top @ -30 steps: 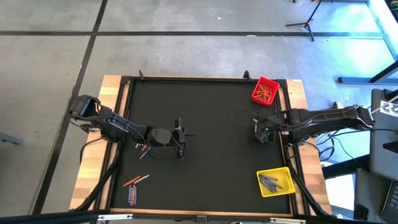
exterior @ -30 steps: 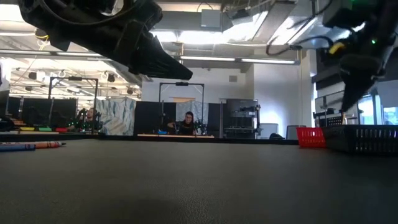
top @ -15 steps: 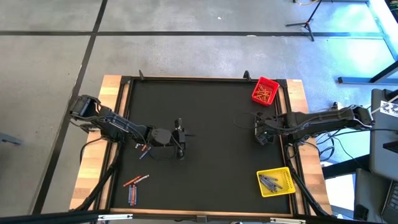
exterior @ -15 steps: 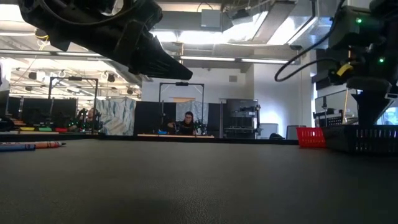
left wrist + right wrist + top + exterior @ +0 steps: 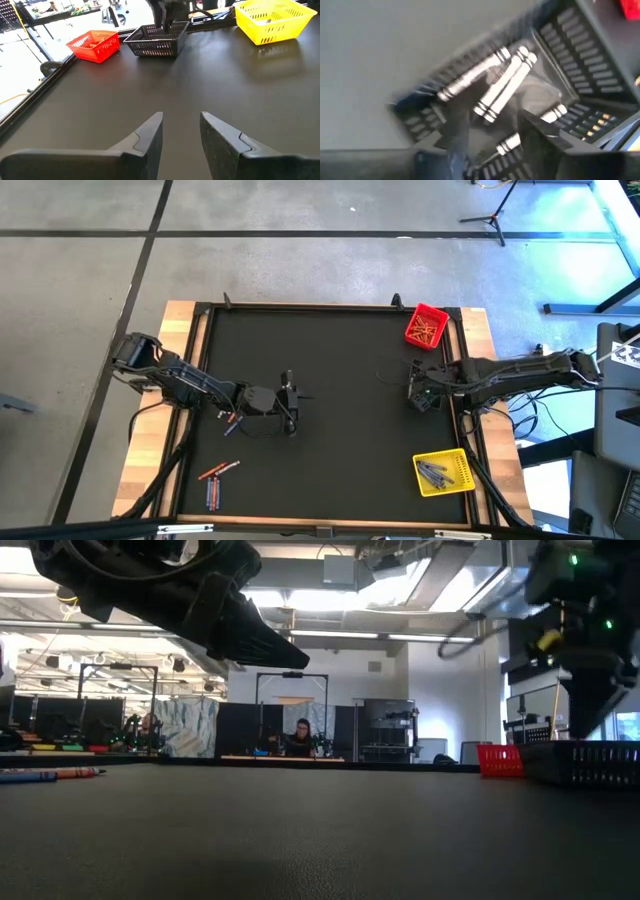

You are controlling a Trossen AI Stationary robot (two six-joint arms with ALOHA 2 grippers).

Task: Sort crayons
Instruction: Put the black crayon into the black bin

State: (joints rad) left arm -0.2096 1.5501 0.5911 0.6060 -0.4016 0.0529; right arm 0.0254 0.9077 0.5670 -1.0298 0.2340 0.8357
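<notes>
White crayons (image 5: 501, 90) (black bin (image 5: 580, 70)).

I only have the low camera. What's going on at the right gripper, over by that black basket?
Observer: The right gripper hangs over the black bin, fingers apart, nothing between them; pale crayons lie inside the bin.
Operator: And the left gripper?
Observer: The left gripper is open and empty above bare mat.
Operator: Any crayons unsorted?
Observer: Yes, several loose crayons lie on the mat, at the lower left of the high view.
</notes>
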